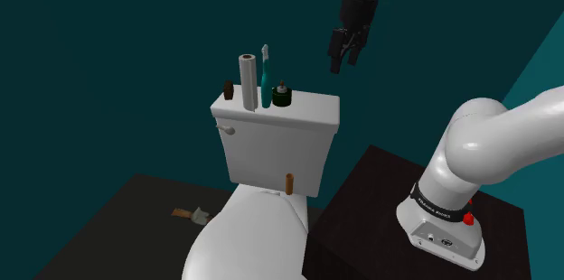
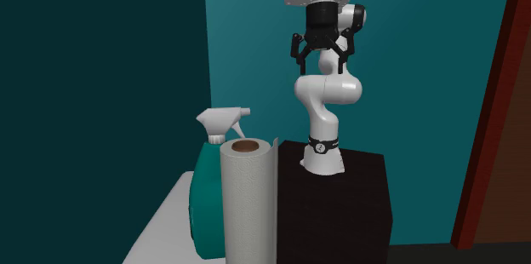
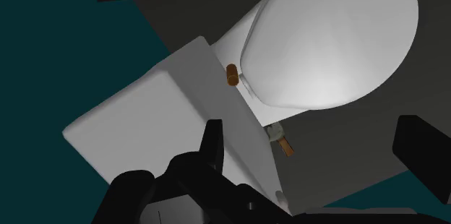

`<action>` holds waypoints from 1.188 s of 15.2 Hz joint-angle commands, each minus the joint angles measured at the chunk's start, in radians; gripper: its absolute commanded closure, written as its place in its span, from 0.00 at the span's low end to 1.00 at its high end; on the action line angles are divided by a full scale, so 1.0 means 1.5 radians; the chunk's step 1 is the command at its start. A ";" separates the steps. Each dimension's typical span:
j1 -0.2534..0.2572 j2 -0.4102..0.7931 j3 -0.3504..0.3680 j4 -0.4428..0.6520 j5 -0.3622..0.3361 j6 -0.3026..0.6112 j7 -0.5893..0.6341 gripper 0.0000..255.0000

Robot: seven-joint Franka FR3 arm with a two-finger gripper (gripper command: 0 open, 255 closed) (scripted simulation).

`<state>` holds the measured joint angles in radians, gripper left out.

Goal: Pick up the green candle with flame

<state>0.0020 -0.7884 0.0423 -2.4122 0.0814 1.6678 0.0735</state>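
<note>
Dark-green squat candle (image 1: 282,96) with a pale tip on top sat untouched on the lid of the white boxy toilet tank (image 1: 271,147). It was last in the row toward the shoulder view's right: small brown cylinder (image 1: 229,91), tall white paper roll (image 1: 247,79), teal spray bottle with white trigger head (image 1: 266,78), then the candle. The bottle was just beside the candle; couldn't tell if they touched.

Black two-finger gripper (image 1: 343,61) hung in the air above the tank, off to the shoulder view's right of the candle and well apart from it, pointing down. Fingers were spread wide with nothing between them, which was plainest in the second exterior view (image 2: 320,66). In the wrist view the spread fingers framed the tank's edge and the white rounded toilet lid (image 3: 325,49).

Progress call: nothing of the pick was done.
- Not yet lined up over the candle.
- Left to do: align, descend, close on the candle, lift.
- The bottle crowded one side of the candle, so I'd judge the finger line needed to avoid it.

Writing:
- Dark band at the base of the white arm (image 1: 443,204) carried small pale lettering, too small to read.
- A dark ring low on the arm in the second exterior view (image 2: 322,145) had a tiny mark, also unreadable.
- No label or brand seen on the candle, bottle or roll.
</note>
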 commanded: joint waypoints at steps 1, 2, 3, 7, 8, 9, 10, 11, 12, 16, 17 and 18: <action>0.000 0.000 0.000 0.000 0.000 0.000 0.000 0.00; -0.003 0.022 -0.004 0.003 -0.005 0.017 -0.007 0.00; -0.005 0.045 -0.008 0.008 -0.009 0.035 -0.014 0.00; -0.015 0.140 -0.024 0.034 -0.025 0.098 -0.040 0.00; -0.017 0.165 -0.028 0.043 -0.028 0.112 -0.047 0.00; -0.019 0.190 -0.031 0.053 -0.031 0.126 -0.053 0.00; -0.021 0.215 -0.035 0.063 -0.034 0.139 -0.059 0.00; -0.023 0.240 -0.038 0.075 -0.036 0.152 -0.064 0.00; -0.025 0.265 -0.042 0.087 -0.039 0.164 -0.070 0.00; -0.031 0.367 -0.054 0.144 -0.046 0.204 -0.092 0.00; -0.033 0.393 -0.057 0.161 -0.047 0.212 -0.097 0.00; -0.035 0.418 -0.060 0.178 -0.048 0.219 -0.103 0.00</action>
<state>-0.0456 -0.1949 -0.0403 -2.1563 0.0126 1.9763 -0.0677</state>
